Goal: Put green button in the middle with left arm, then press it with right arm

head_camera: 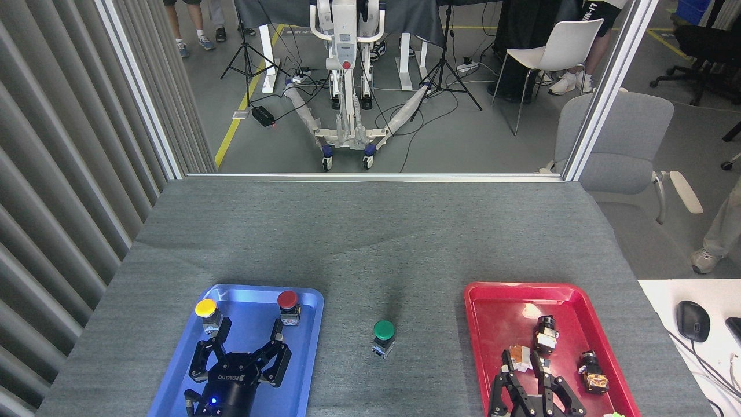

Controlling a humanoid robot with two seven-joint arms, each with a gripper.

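Green button (383, 331) stands upright on the bare grey tabletop (370, 243), in the middle between the blue tray (310, 347) and the red tray (472, 347), touching neither and with nothing gripping it. At nine o'clock from the button, the left gripper (245, 341) hangs over the blue tray with its fingers splayed wide apart, holding nothing. Just past its fingertips, at twelve o'clock from it, sit the yellow button (206, 310) and the red button (288, 302) along the tray's far side. Over at four o'clock from the green cap, the right gripper (529, 376) is low over the red tray, fingers spread and empty, its tips close to the small parts (545, 336) lying there.
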